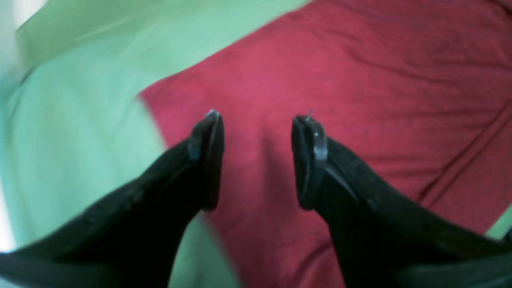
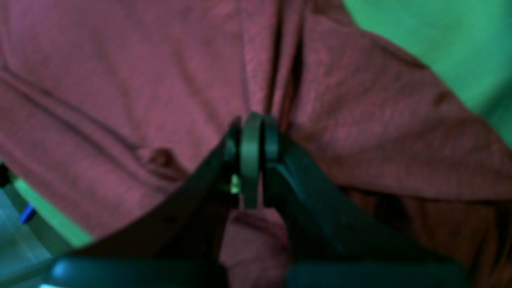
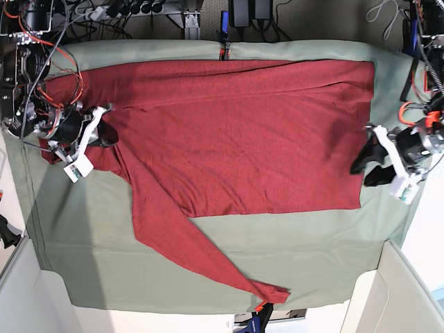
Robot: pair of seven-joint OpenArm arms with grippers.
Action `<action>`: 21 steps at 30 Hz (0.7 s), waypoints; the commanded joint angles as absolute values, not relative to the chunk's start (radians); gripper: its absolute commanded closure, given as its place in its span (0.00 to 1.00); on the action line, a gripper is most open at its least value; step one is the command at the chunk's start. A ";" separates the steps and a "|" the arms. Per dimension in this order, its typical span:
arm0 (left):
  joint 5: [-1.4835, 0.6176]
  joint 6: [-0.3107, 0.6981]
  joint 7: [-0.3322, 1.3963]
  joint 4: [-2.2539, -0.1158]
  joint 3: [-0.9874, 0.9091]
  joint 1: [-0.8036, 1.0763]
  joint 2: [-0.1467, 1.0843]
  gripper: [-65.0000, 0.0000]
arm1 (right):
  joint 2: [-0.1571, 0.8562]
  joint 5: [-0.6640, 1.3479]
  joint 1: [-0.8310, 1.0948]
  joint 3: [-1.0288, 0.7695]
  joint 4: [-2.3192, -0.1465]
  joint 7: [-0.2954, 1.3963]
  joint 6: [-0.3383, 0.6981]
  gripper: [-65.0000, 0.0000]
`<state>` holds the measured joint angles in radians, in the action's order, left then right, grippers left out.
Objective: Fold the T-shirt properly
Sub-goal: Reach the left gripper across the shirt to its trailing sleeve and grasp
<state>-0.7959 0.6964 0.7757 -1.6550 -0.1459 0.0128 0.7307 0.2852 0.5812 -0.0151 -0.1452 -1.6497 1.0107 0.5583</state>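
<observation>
Base view: one dark red knit T-shirt (image 3: 236, 146) lies flat across the pale green table cloth (image 3: 312, 257), one sleeve reaching its near edge. Right gripper (image 2: 251, 132) clamped on T-shirt fabric; left gripper (image 1: 258, 128) fingers apart over the hem.

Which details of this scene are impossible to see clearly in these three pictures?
- Right wrist view: the right gripper is shut against the T-shirt; blur hides whether fabric is pinched.
- Base view: the shirt's shoulder and collar lie under the right arm.
- Left wrist view: motion blur smears the table cloth; the open left gripper hides fabric below.
</observation>
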 commanded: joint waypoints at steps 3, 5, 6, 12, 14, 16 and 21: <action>-0.733 0.669 0.720 -1.644 -0.045 -0.090 0.699 0.53 | 0.299 0.605 0.034 -0.148 -1.705 0.999 0.566 1.00; -0.700 0.648 0.699 -1.589 0.021 -0.163 0.654 0.53 | 0.299 0.619 0.057 -0.149 -1.720 0.999 0.566 1.00; -0.690 0.639 0.694 -1.548 0.050 -0.203 0.627 0.53 | 0.299 0.618 0.064 -0.149 -1.728 0.999 0.566 1.00; -0.676 0.632 0.674 -1.188 0.126 -0.467 0.420 0.53 | 0.299 0.624 0.081 -0.149 -1.756 1.007 0.566 1.00; -0.676 0.632 0.657 -1.069 0.126 -0.545 0.359 0.53 | 0.299 0.643 0.081 -0.149 -1.761 1.019 0.578 1.00; -0.676 0.633 0.647 -0.977 0.126 -0.610 0.307 0.53 | 0.299 0.664 0.081 -0.149 -1.761 1.034 0.584 1.00; -0.663 0.632 0.640 -0.829 0.126 -0.714 0.201 0.53 | 0.299 0.674 0.098 -0.149 -1.762 1.036 0.584 1.00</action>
